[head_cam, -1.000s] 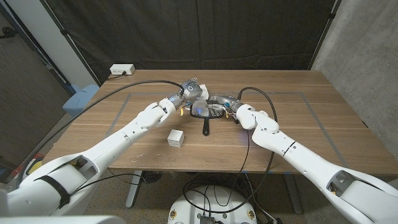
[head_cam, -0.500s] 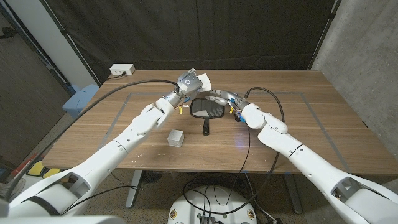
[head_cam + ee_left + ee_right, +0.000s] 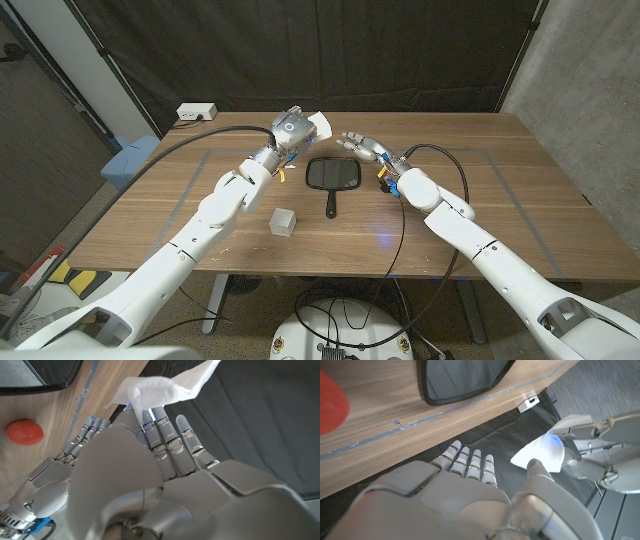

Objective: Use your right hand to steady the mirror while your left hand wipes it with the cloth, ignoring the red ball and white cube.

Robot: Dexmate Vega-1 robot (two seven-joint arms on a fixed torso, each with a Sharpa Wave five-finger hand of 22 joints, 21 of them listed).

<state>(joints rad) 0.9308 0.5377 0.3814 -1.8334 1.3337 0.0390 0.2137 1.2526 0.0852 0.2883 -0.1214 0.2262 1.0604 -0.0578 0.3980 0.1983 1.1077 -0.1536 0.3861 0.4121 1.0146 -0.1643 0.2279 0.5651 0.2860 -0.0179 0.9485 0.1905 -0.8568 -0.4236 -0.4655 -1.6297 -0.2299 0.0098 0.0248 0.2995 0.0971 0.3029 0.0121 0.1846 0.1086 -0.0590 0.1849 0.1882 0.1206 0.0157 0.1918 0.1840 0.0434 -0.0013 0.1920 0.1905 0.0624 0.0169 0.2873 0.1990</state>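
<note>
Here's the mirror (image 3: pixel 334 176), lying flat on the desk (image 3: pixel 500 190) just above the middle of the head view, dark glass up, its short black handle pointing toward the bottom of the frame. Nobody is touching it. The left robot hand (image 3: pixel 291 131) is up in the upper middle, left of the mirror and clear of it, fingers closed around the white cloth (image 3: pixel 322 125), which pokes out to its right; in the left wrist view the cloth (image 3: pixel 160 387) is bunched at the fingertips, and how much of it is tucked inside the grip is hidden by the back of the robot hand (image 3: pixel 150 475). The right robot hand (image 3: pixel 366 147) hovers just right of the mirror's upper corner, fingers spread apart and holding nothing, palm side hard to make out from here. The white cube (image 3: pixel 285 221) sits lower left of the mirror, well apart from both. The red ball (image 3: pixel 25 433) turns up at the left edge of the left wrist view, resting on the wood; in the head view I can't pick it out. In the right wrist view the mirror (image 3: pixel 465 380) is cut off by the top edge, and a red blur at the left border is too soft to call
</note>
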